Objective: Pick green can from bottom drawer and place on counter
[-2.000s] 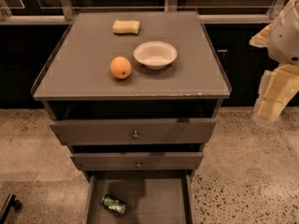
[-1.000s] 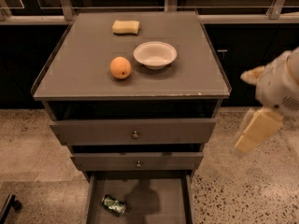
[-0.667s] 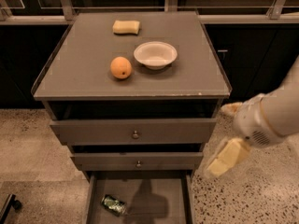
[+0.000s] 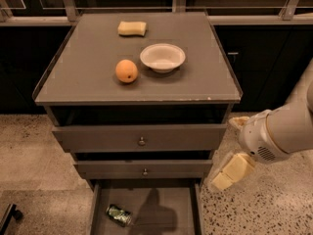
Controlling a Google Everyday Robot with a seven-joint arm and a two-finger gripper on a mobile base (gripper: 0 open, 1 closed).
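- 1 green can lies on its side on the floor of the bottom drawer, in the left part and close to the left wall. Nothing is touching it.
- 1 tool hangs outside the cabinet on its right. It is level with the lower knobbed drawer and above the bottom drawer's right wall. It is released.
- Roll risk: the can is round and on its side, so a glancing touch would likely send it rolling along the drawer floor and spoil the grasp.
- Wall risk: the can is so near the left wall that a descent aimed slightly off could strike the wall instead of straddling the can.
- Approach risk: the 2 knobbed drawers jut out above the rear of the bottom drawer. A path from the right that runs too low or too far back could knock a drawer front or the right wall.
- Placing risk: the worktop already carries an orange, a white bowl and a yellow sponge. Setting the can among them could bump the orange, which would roll.
- Cut off: the bottom drawer's front runs out of view, so how far it is pulled out is unknown. The arm leaves at the right edge.
- Hard to read: a dark shadow covers the middle of the drawer floor, and the can's markings and which end faces where are unclear.
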